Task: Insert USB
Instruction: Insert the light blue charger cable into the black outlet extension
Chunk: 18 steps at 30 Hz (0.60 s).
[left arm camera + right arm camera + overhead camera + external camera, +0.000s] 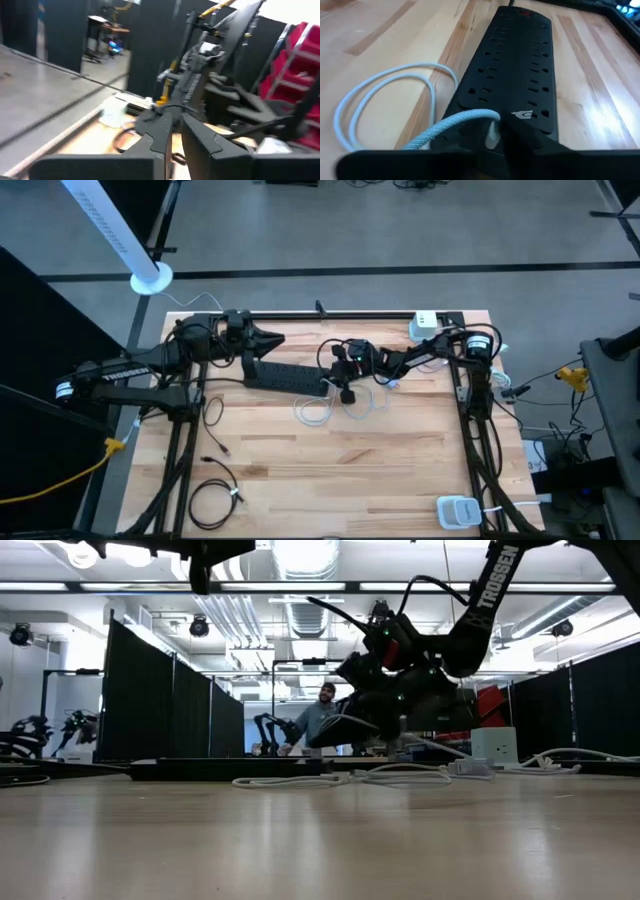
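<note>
A black power strip (285, 377) lies on the wooden table left of the middle; it fills the right wrist view (512, 65). My right gripper (346, 366) hovers at the strip's right end, shut on the plug end of a white braided USB cable (452, 125). The rest of the cable lies in loops on the table (318, 411). My left gripper (272, 340) is shut and empty, held above the table just beyond the strip's left end; it also shows in the left wrist view (172, 131). My right gripper pinches the white cable's plug end (492, 134) between its two fingers, which slant down toward the strip's right end. The cable bends out of the hold (485, 116) and hangs slack to the table (400, 772). Whether the plug touches the strip cannot be told.
A white charger block (425, 322) sits at the far right corner. A coiled black cable (215, 498) lies near the front left, a small white device (458, 510) at the front right. A person (318, 718) sits in the room behind the table.
</note>
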Tool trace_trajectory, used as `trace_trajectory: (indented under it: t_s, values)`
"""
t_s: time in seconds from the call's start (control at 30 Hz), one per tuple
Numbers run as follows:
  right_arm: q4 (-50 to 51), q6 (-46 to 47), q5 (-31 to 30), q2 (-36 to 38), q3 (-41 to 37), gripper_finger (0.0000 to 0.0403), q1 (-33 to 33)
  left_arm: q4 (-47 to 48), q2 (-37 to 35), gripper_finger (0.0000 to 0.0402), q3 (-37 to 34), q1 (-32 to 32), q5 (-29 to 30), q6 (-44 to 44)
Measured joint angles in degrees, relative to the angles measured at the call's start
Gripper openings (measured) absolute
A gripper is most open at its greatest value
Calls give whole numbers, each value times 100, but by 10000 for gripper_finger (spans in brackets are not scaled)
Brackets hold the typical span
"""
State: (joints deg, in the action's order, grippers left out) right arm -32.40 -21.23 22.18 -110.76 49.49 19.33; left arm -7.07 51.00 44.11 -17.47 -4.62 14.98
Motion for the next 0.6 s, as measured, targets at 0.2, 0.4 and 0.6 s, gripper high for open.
trace_trajectory:
  t_s: [0.2,0.4,0.6]
  values:
    - [81,426,-54,240,146,168,-7,1100,78,81,348,-4,467,-625]
    - [1487,586,-23,377,607,240,-28,2139,377,122,491,-4,557,-789]
    - [4657,-134,-550,393,1539,269,-20,3331,1018,121,486,-2,555,-848]
